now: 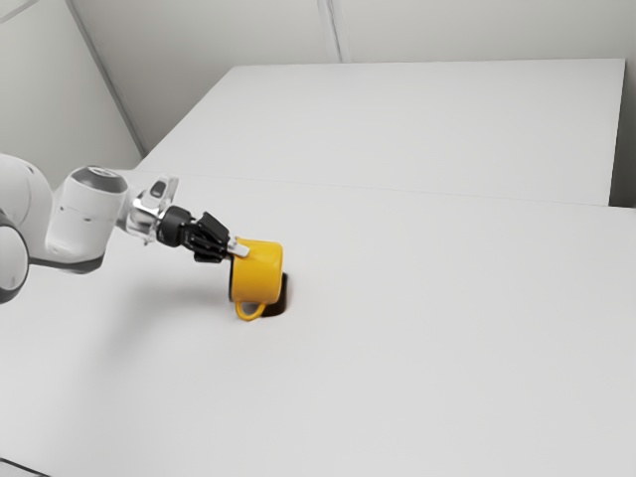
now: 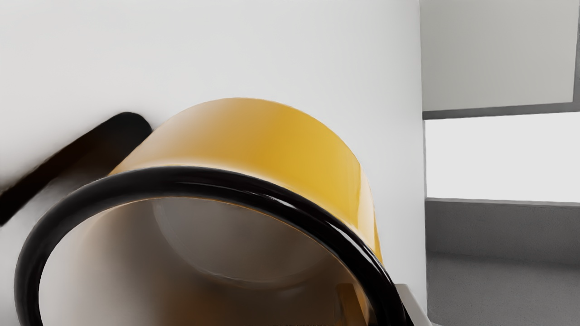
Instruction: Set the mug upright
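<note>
The gripper (image 1: 237,248) is at the rim end of the yellow mug (image 1: 259,270), shut on its wall. The mug lies sideways in its grasp, mouth toward the hand and base toward the exterior view's right, handle (image 1: 250,312) pointing down. In the wrist view the gripper (image 2: 385,310) pinches the side of the mug (image 2: 253,136) at its black rim, one finger outside and the other inside the mouth. Whether the mug touches the table cannot be told.
The white table (image 1: 427,298) extends around the mug. A dark patch (image 1: 280,296) shows on it beside the mug's base and handle. Pale walls (image 1: 477,25) stand behind the table, and a dark cable (image 1: 22,466) shows at the near left corner of the exterior view.
</note>
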`<state>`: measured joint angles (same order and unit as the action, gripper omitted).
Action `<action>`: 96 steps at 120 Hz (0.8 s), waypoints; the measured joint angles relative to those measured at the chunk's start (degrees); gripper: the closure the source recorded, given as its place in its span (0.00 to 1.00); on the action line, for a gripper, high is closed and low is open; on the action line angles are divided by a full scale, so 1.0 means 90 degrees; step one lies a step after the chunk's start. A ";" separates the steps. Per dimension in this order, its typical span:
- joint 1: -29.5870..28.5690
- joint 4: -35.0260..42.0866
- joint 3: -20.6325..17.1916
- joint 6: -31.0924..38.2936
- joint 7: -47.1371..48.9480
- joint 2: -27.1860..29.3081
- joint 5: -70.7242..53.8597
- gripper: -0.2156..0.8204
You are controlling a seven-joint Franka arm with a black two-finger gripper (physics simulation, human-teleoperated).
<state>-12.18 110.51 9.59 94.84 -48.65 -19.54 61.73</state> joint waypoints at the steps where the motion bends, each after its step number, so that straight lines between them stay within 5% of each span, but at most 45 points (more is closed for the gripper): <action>1: 0.0000 -0.0001 0.0000 0.0004 -0.0005 0.0011 0.0000 0.87; 31: 0.0058 -0.0005 -0.0050 0.0182 0.0006 0.0811 -0.0554 0.94; 47: 0.0076 -0.0125 -0.0544 0.0472 0.0471 0.1545 -0.2204 0.96; 70: 0.0096 -0.0546 -0.1495 0.0945 0.1379 0.1803 -0.5111 0.97; 96: 0.0298 0.0416 -0.1798 0.2212 0.2333 0.1952 -0.6584 0.97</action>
<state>-9.50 114.25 -6.59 114.74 -27.65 -1.97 2.48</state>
